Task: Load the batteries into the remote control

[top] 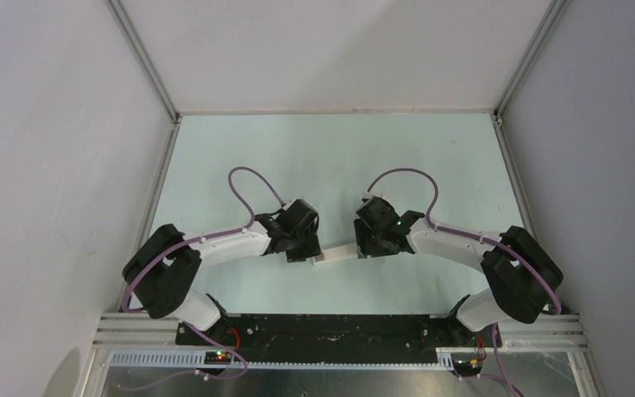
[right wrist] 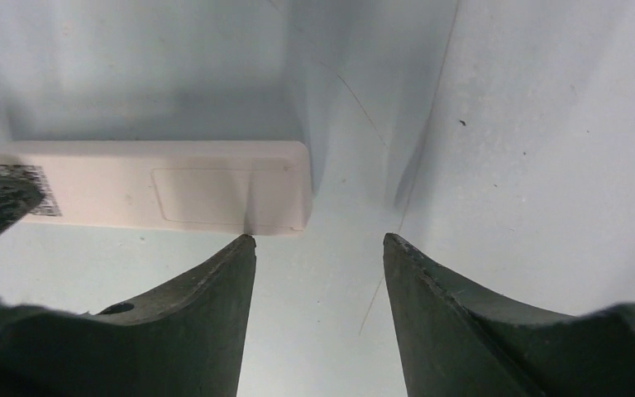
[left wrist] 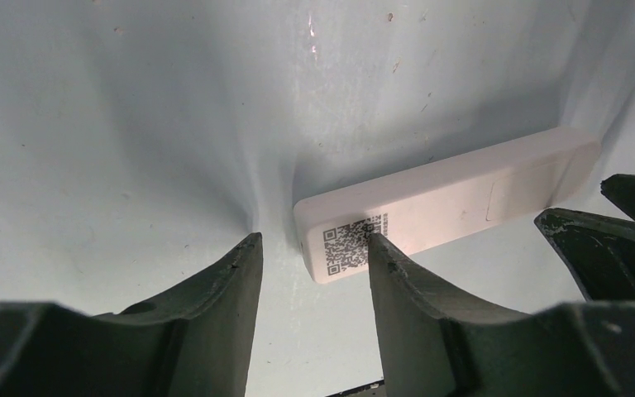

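Observation:
The white remote control [top: 333, 255] lies flat on the pale table between my two grippers, back side up. In the left wrist view [left wrist: 455, 198] it shows a QR sticker at its near end and a shut battery cover. In the right wrist view [right wrist: 157, 196] the cover outline shows too. My left gripper [left wrist: 314, 244] is open and empty, its right fingertip [left wrist: 378, 241] over the QR end. My right gripper [right wrist: 320, 240] is open and empty, its left fingertip [right wrist: 246, 241] at the remote's other end. No batteries are in view.
Pale grey enclosure walls stand on the left, right and far sides of the table [top: 331, 157]. A black rail [top: 339, 331] with the arm bases runs along the near edge. The right gripper's fingers [left wrist: 603, 240] show in the left wrist view.

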### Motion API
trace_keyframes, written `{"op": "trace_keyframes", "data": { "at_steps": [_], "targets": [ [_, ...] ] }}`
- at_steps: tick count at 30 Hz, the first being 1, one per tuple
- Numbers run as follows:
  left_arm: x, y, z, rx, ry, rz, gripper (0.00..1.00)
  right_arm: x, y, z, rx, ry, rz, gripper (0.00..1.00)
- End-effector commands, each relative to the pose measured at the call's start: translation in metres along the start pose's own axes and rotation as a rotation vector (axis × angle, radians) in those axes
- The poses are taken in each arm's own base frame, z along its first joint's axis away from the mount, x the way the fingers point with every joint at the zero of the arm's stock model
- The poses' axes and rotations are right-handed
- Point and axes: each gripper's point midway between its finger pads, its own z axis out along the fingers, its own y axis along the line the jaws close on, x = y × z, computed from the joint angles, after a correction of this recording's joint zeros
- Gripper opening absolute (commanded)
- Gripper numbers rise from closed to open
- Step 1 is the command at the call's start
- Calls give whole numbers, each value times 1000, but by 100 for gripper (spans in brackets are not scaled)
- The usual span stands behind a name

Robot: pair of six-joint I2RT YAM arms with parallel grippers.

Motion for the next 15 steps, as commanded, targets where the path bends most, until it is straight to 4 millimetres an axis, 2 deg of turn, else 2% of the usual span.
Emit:
{"op": "trace_keyframes", "data": {
  "at_steps": [1,8,15],
  "targets": [
    [-5,-4,-2,5,-17,19,53,-26,20,-11,-72,-61,-11,63],
    [-4,-4,-1,2,-9,21,53,-29,23,-11,-92,-67,-10,61],
    [-2,-5,0,6,2,24,53,-32,24,2,-73,-64,-25,56]
  ]
}}
